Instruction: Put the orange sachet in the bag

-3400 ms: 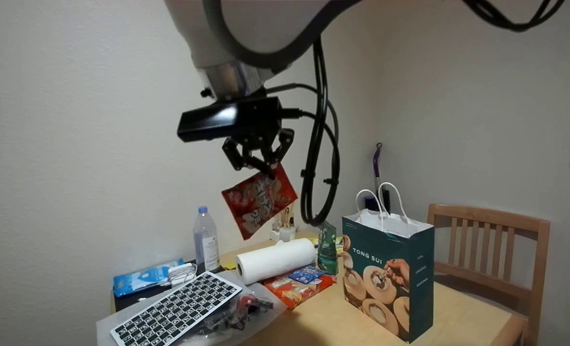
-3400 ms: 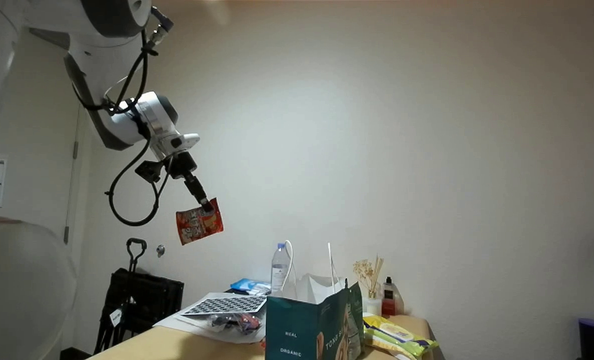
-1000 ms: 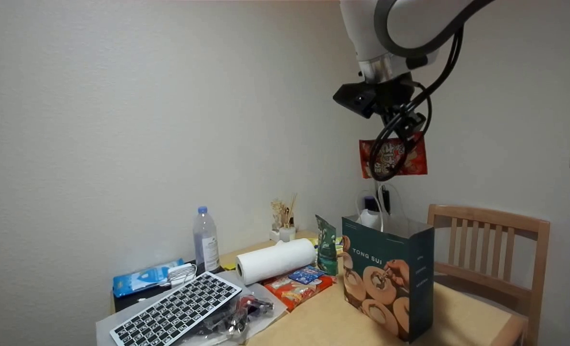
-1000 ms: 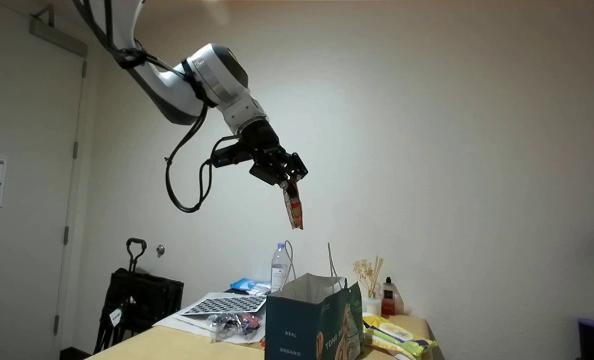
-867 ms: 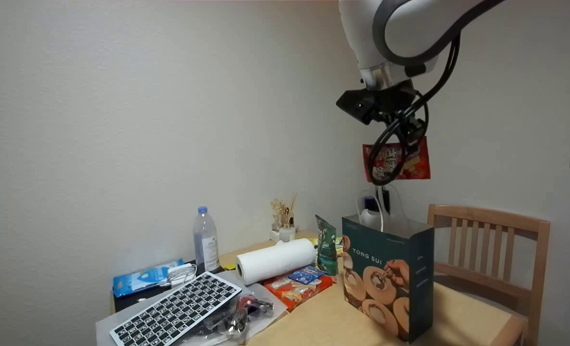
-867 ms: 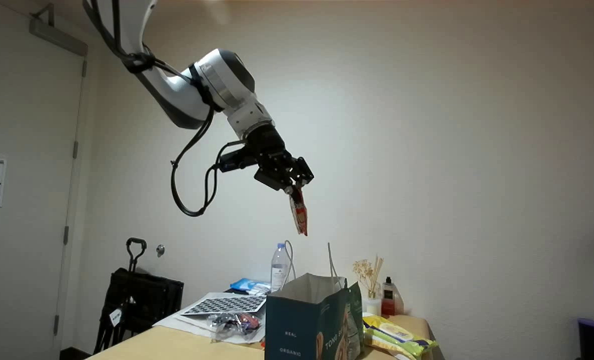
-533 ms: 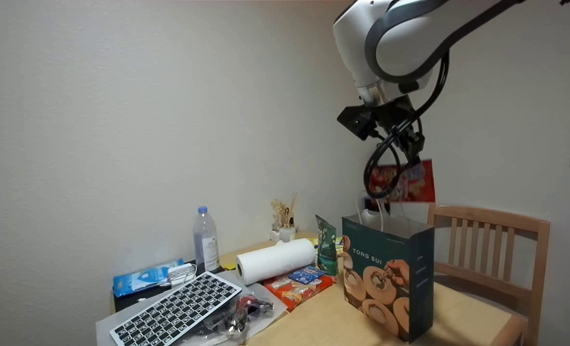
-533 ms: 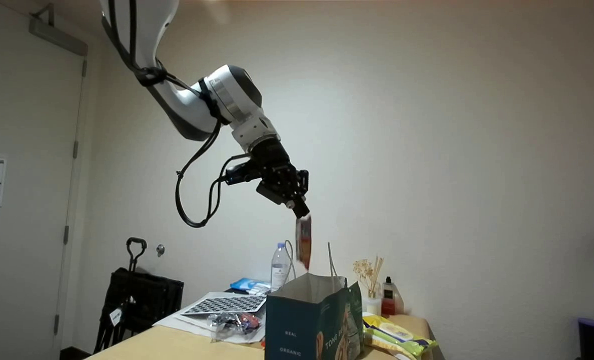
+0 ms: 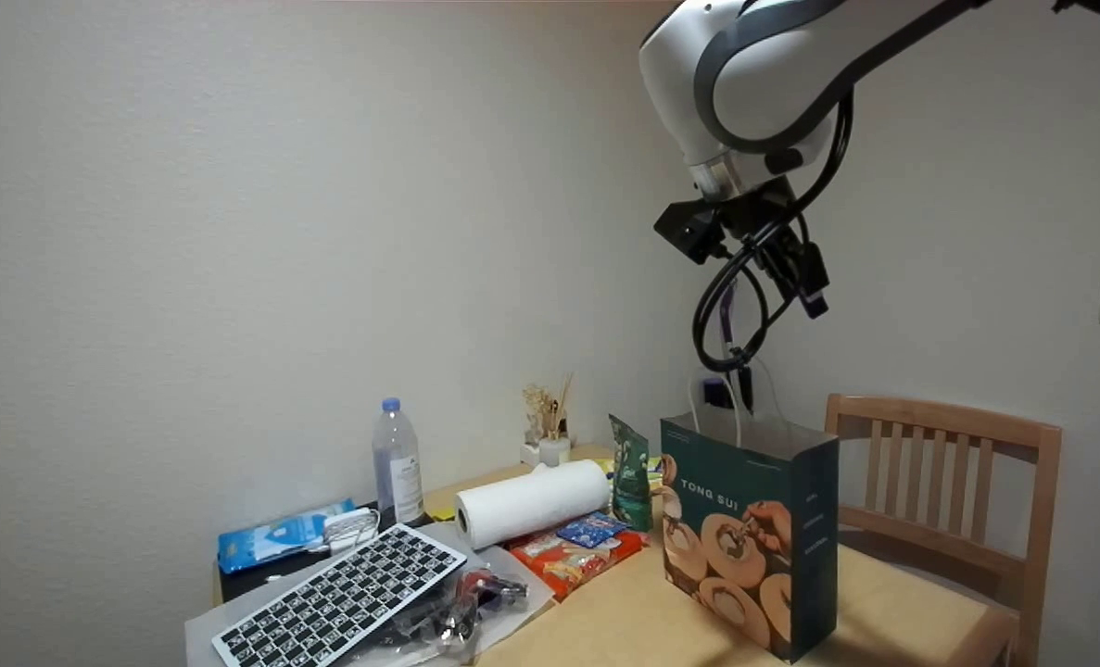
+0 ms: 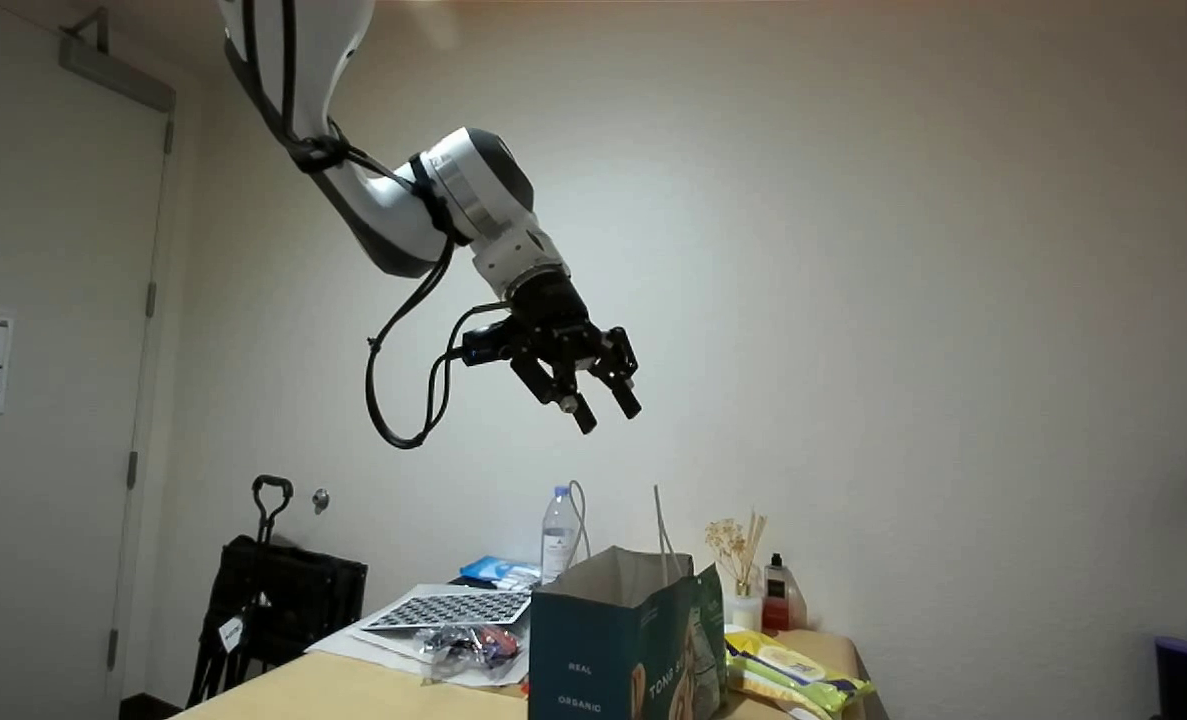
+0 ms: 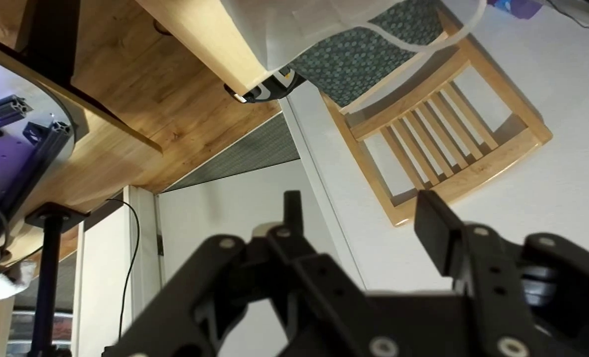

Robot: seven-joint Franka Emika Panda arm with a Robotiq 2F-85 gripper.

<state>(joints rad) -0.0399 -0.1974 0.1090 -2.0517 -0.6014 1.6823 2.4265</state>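
The dark teal bag (image 9: 730,533) stands upright on the table, its mouth facing up and its white looped handles raised; it shows in both exterior views. In an exterior view I see part of its pale inside (image 10: 621,575). Above that mouth hangs my gripper (image 10: 610,416), tilted downward, fingers spread and clear of the handles. The wrist view confirms a wide gap between the pads of the gripper (image 11: 361,218), with nothing in it. A white handle (image 11: 408,48) crosses the top of that view. The orange sachet is hidden or out of view.
Left of the bag lie a green pouch (image 9: 631,477), a paper towel roll (image 9: 533,503) and an orange-red packet (image 9: 563,567) under a small blue one (image 9: 591,529). Farther left are a bottle (image 9: 398,468) and a checkered panel (image 9: 341,597). A wooden chair (image 9: 948,428) stands behind.
Half a second ago the orange sachet was just below the fingertips over the bag's mouth; it no longer shows. The fingers have spread apart, and the arm has risen slightly.
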